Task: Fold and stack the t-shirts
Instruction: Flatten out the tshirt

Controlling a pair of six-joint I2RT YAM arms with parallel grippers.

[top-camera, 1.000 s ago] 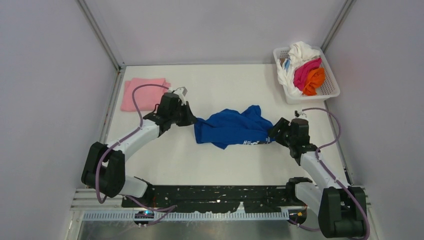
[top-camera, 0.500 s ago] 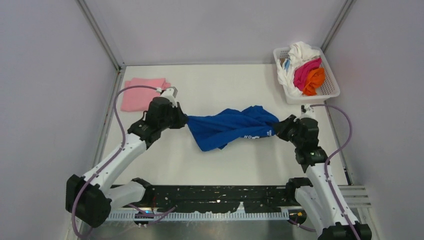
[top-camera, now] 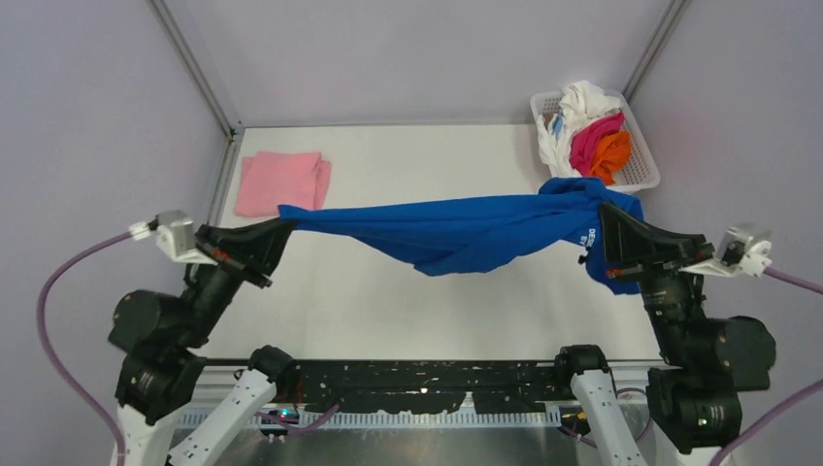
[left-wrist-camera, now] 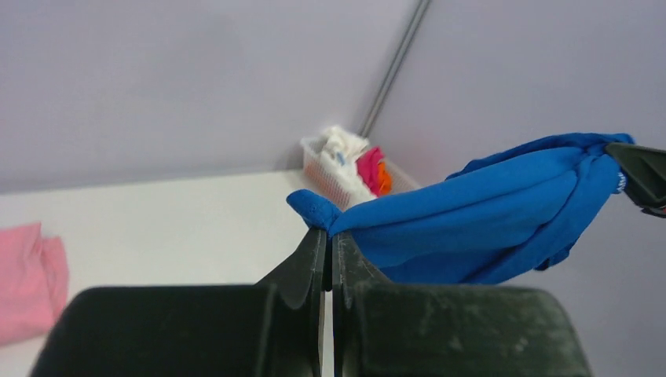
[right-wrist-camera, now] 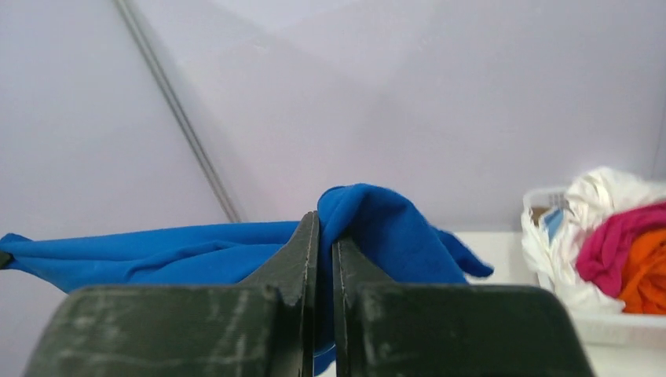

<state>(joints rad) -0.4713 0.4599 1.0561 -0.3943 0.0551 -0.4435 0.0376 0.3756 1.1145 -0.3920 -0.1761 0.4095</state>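
The royal blue t-shirt (top-camera: 456, 231) hangs stretched in the air between both arms, sagging in the middle above the table. My left gripper (top-camera: 287, 226) is shut on its left end; the wrist view shows the blue t-shirt (left-wrist-camera: 503, 212) pinched at my left gripper (left-wrist-camera: 329, 233). My right gripper (top-camera: 604, 216) is shut on the right end, and in its wrist view the blue t-shirt (right-wrist-camera: 385, 224) bunches over my right gripper (right-wrist-camera: 323, 224). A folded light pink t-shirt (top-camera: 279, 182) lies at the far left of the table. White, magenta and orange t-shirts (top-camera: 594, 141) fill the basket.
The white mesh basket (top-camera: 641, 175) stands at the far right corner against the wall. Metal frame posts (top-camera: 194, 68) run up the back corners. The white table (top-camera: 437, 165) spreads below the hanging shirt.
Both arms have risen and pulled apart, lifting the blue t-shirt off the table and stretching it out. The right gripper closed on the shirt's right end.
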